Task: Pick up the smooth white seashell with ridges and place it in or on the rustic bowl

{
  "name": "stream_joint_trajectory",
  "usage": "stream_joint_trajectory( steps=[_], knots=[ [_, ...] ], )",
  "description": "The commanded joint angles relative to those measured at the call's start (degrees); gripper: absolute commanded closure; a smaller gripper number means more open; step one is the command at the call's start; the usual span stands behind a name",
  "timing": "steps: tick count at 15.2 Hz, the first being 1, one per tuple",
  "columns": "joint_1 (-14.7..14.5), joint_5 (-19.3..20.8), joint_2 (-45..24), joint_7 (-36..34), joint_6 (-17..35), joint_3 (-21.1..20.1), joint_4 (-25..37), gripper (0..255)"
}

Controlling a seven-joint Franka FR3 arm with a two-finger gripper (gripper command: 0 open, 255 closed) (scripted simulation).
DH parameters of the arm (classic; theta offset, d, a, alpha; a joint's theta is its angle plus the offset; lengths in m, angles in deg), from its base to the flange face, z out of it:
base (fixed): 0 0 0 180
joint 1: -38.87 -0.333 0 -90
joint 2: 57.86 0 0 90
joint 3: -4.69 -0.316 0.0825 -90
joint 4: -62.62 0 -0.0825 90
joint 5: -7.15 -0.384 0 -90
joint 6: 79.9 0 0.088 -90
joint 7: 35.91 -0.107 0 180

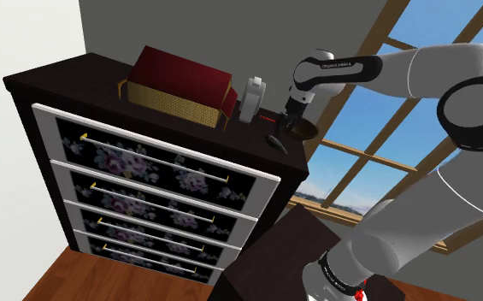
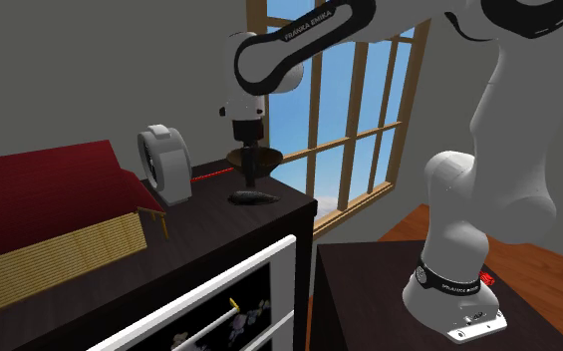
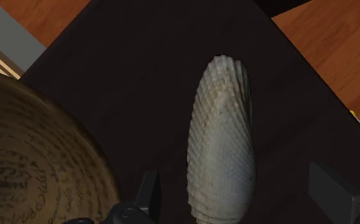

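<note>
Gripper (image 3: 236,170) released: fingers (image 3: 148,191) stand wide apart and the shell (image 3: 222,146) lies lengthwise in the gap. One finger is well clear of it, the other is just beside its edge, and I can't tell if that one touches. In the second exterior view the gripper hangs above the shell, apart from it. Shell is pale and ribbed, flat on the dark dresser (image 1: 68,79) top, near the end closest to the arm. Edges, shoulder view: the top's end edge runs just past the shell at 4 o'clock, and the front corner sits at 5 o'clock. Past that edge it drops to the stand (image 1: 291,248) and the wood floor (image 1: 85,274). Bowl (image 1: 303,128) is at 2 o'clock of the shell, just beside it and also close to the end edge. In the second exterior view it sits at 12 o'clock of the shell, under the hand. Open room: a bare strip of top at 8 o'clock of the shell, along the front edge. A white object (image 1: 252,101) stands upright at 11 o'clock, near. The red-lidded box (image 1: 179,85) is at 10 o'clock, well apart. Window (image 1: 385,128) is at 3 o'clock, behind the arm. Containers: the bowl is brown, and the wrist view shows its inner wall ringed with dark script-like marks. Its bottom is in frame. The box lid is shut over woven-looking walls, so the contents are hidden. Drawers (image 1: 145,167) are all shut.
</note>
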Motion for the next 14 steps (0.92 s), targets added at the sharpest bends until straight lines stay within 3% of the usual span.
stream_joint_trajectory(
  steps=[1, 7, 14],
  knots=[
    [0.13, -0.35, -1.25, 0.47, 1.67, 0.27, -0.45, 0],
    [0.00, -1.05, -2.70, 0.97, 5.97, 0.24, -3.41, 0],
    [0.02, -1.05, -2.70, 0.97, 5.97, 0.22, -3.41, 0]
  ],
)
